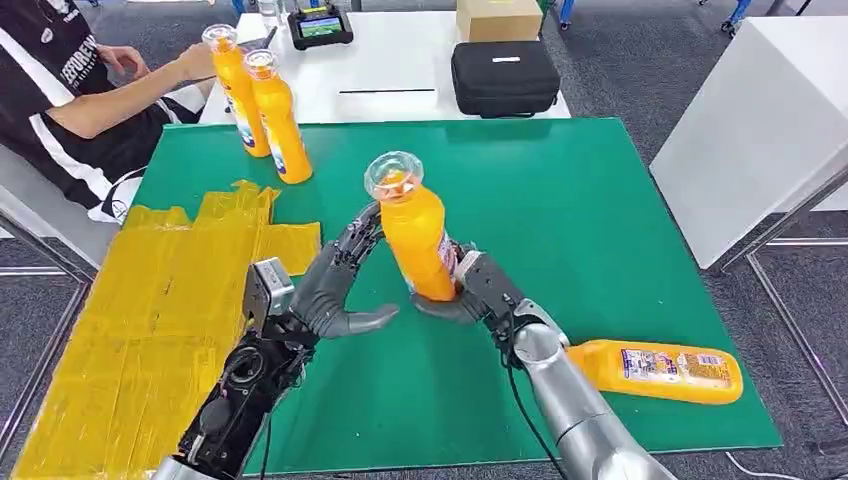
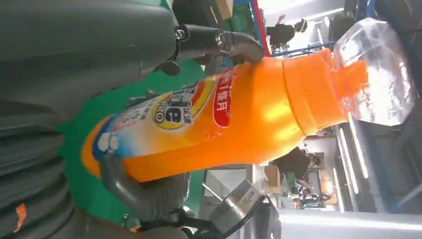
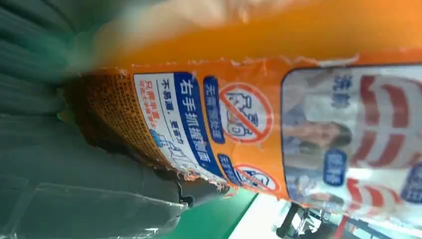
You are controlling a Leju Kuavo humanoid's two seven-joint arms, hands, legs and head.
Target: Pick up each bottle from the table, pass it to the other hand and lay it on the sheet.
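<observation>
Orange bottle (image 1: 417,240) upright above the green counter (image 1: 600,220), near its middle, gripped low on the body by the right hand (image 1: 470,290), thumb curled under the base; clear domed cap (image 1: 393,175) over an orange neck, tilted slightly; label on the front in white, blue and red with a yellow round mark, label on the back in blue and white print with red prohibition signs, its edge torn and ragged in the right wrist view; left hand (image 1: 340,285) spread beside the bottle, fingers (image 1: 357,240) reaching up toward its side, one fingertip touching the shoulder in the left wrist view, thumb out and apart from it; second bottle (image 1: 660,370) lying on its side near the right edge of the counter; two more bottles (image 1: 262,110) standing together at the far left corner, a person's hand (image 1: 195,62) at one of them; yellow sheet (image 1: 160,310) spread flat along the left side, wrinkled; black case (image 1: 503,76) on the white table beyond.
</observation>
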